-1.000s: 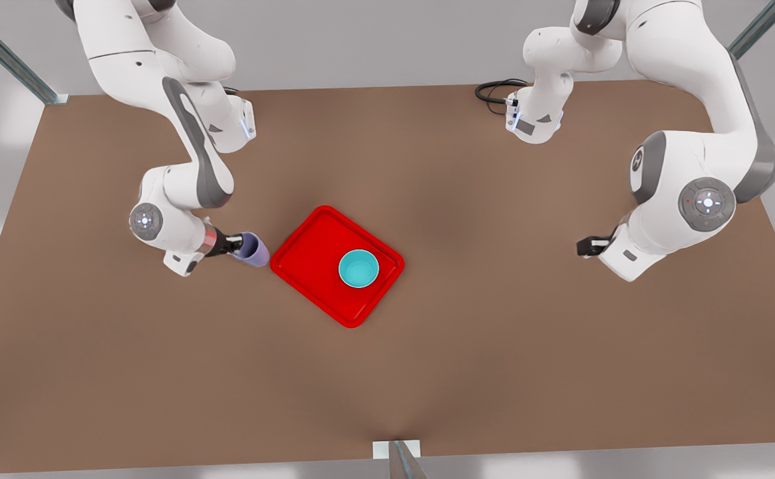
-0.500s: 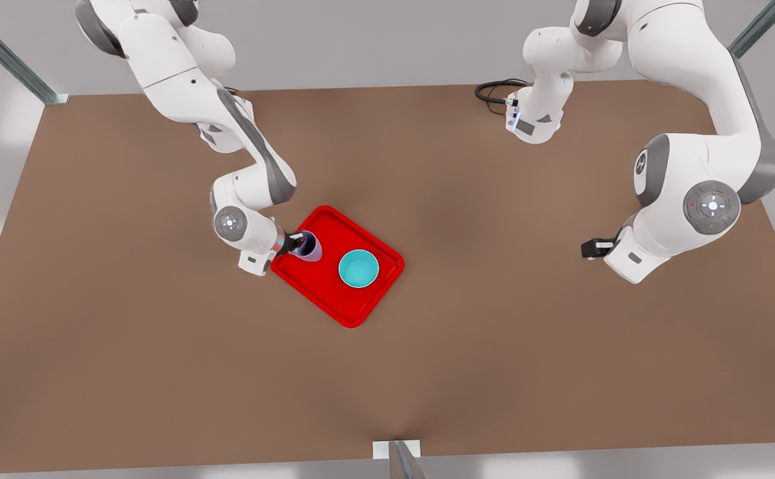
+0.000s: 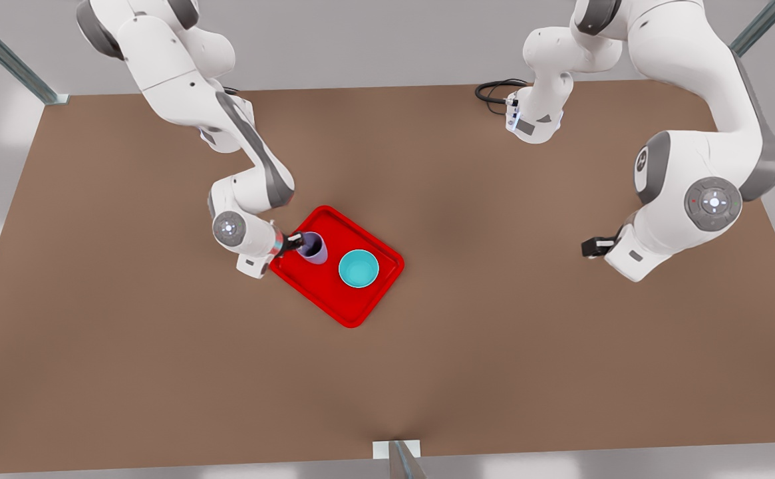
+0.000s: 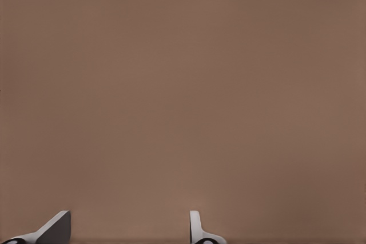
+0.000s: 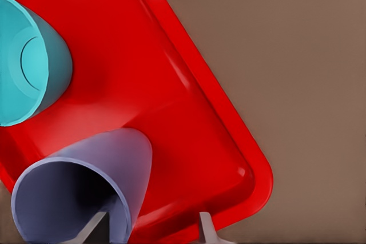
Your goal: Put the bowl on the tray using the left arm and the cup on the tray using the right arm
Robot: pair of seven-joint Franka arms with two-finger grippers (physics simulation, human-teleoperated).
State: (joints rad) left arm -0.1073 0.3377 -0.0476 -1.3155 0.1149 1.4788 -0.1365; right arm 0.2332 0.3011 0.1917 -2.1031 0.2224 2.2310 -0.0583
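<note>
The right gripper (image 3: 296, 243) is open around the wall of the cup (image 3: 312, 247), one finger inside and one outside, over the corner of the tray (image 3: 334, 303) on the front view's left. A second ago the cup hung tilted over bare table just off that corner; half a second ago it had crossed the rim; now it is a little farther in and looks close to upright, mouth up. In the right wrist view the cup (image 5: 86, 190) stands on the red tray floor (image 5: 189, 112), with one finger (image 5: 91, 230) inside it and the other (image 5: 207, 230) outside.

The carry looks all but done: what appears to remain is to draw back.

The bowl (image 3: 358, 269) already sits on the tray, upright, just beside the cup and apart from it; the right wrist view puts the bowl (image 5: 26, 64) close by. The left arm's share of the job looks complete.

The left gripper (image 3: 593, 247) waits well off to the front view's right, low over the table (image 3: 493, 346), unchanged over the last second. Its wrist view shows two fingertips (image 4: 54, 228) spread apart with nothing between them.

The near bowl and the tray's raised rim could hinder the retreat. A black cable (image 3: 493, 90) lies at the table's far edge, out of the way.
</note>
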